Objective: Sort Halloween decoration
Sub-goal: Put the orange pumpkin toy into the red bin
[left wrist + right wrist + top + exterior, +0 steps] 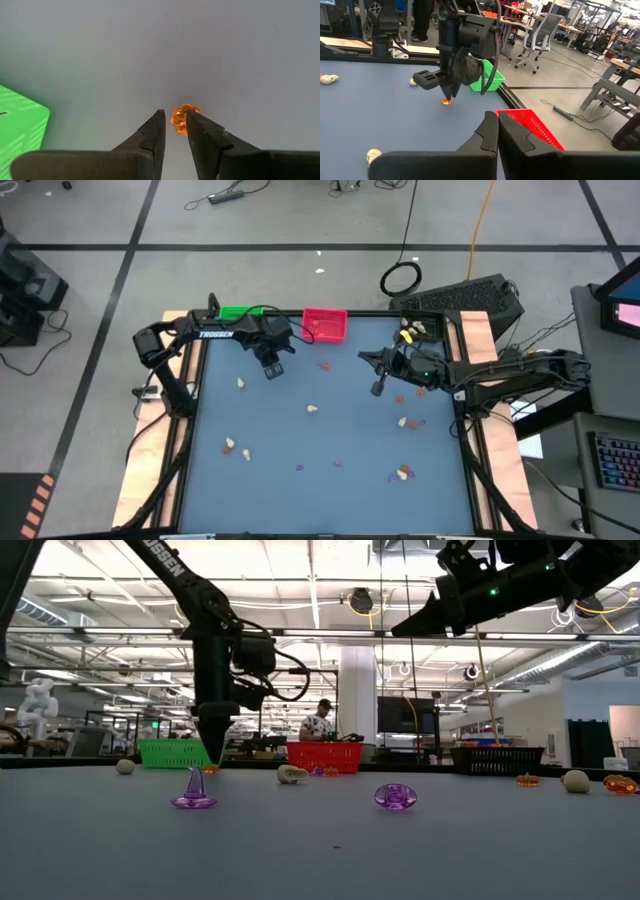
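High view: on the left of the blue-grey tabletop (pixel 330 435), the left gripper (pixel 271 369) hangs tip-down over the mat, the green mesh plastic tray (pixel 238 312) behind it on one side and the red mesh plastic tray (pixel 324 324) behind it on the other. Its wrist camera shows the two dark fingers (pixel 151 134) drawn narrow around a small orange translucent trinket (pixel 180 119), which sits at the very tips, pressed against one finger; whether the other finger touches it cannot be told. The right wrist view places that same orange piece (pixel 446 101) directly under the tips, at or just above the mat.

To finish the pick cleanly, the fingers should probably settle squarely either side of the bead before rising straight up, since so small and glossy a piece could slip out sideways.

Further right, cream, orange and purple trinkets lie scattered ahead of and beside the left gripper, among them a purple translucent witch-hat charm (pixel 194 789) standing upright and a purple rounded bead (pixel 396 796). The right gripper (pixel 379 388) waits raised above the mat's right half, fingers pressed together and empty, near the black tray (pixel 432 330) at the far right corner.

Whether the orange piece has left the mat is unclear. Most trinkets are too small to identify.
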`<state>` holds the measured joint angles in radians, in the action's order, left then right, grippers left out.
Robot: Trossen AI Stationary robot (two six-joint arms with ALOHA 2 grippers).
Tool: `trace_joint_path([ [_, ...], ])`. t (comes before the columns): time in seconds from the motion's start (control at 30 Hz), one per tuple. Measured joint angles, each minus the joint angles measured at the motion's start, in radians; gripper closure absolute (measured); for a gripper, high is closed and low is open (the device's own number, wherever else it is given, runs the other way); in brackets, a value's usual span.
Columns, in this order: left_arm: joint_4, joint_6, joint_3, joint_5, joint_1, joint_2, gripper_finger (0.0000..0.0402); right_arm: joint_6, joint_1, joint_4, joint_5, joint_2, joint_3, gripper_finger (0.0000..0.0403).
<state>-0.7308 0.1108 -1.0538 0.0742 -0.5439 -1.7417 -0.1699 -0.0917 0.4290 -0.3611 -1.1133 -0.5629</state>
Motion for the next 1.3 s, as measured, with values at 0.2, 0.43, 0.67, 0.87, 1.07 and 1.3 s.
trace_joint_path([
  [0.2,0.011,0.0,0.031,-0.013,-0.002,0.002,0.0316,0.0,0.0,0.0,0.0,0.0,0.0,0.0403],
  [0.43,0.015,0.0,0.037,-0.018,-0.002,0.009,0.0316,0.0,0.0,0.0,0.0,0.0,0.0,0.0403],
  [0.67,0.007,0.004,0.039,-0.018,0.006,0.025,0.0316,-0.002,0.0,0.0,0.0,0.0,0.0,0.0403],
  [0.87,-0.007,0.006,0.039,-0.018,0.03,0.051,0.0316,-0.003,0.0,0.0,0.0,0.0,0.0,0.0403],
  [1.07,-0.045,0.007,0.039,-0.019,0.047,0.057,0.0316,-0.003,0.0,0.0,0.0,0.0,0.0,0.0403],
  [1.3,-0.022,0.003,0.039,-0.019,0.049,0.057,0.0316,-0.001,0.0,0.0,0.0,0.0,0.0,0.0403],
])
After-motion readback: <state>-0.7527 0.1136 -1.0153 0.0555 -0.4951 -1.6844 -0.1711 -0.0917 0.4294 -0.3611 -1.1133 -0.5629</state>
